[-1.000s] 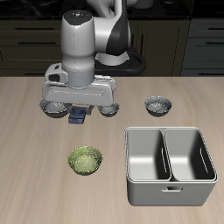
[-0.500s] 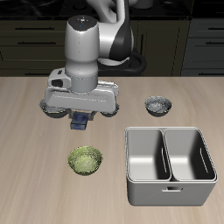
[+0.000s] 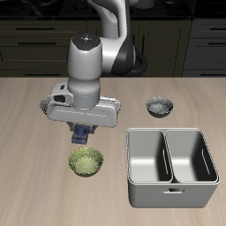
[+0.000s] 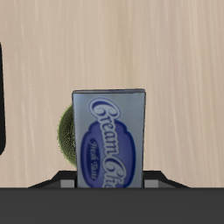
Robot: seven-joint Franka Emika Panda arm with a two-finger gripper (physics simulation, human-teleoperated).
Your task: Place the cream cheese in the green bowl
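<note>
Your gripper [image 3: 82,134] clamped on the cream cheese [image 3: 82,133], held just behind the green bowl [image 3: 86,161], wrist view alone showing its "Cream Cheese" script [image 4: 110,140], bowl edge [image 4: 64,137] peeking past the box.

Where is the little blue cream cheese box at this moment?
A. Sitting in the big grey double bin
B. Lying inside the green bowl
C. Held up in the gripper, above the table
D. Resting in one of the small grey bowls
C. The cream cheese is clamped in the gripper above the table, close to the green bowl but not in it; the wrist view shows the box upright in front of the bowl.
</note>
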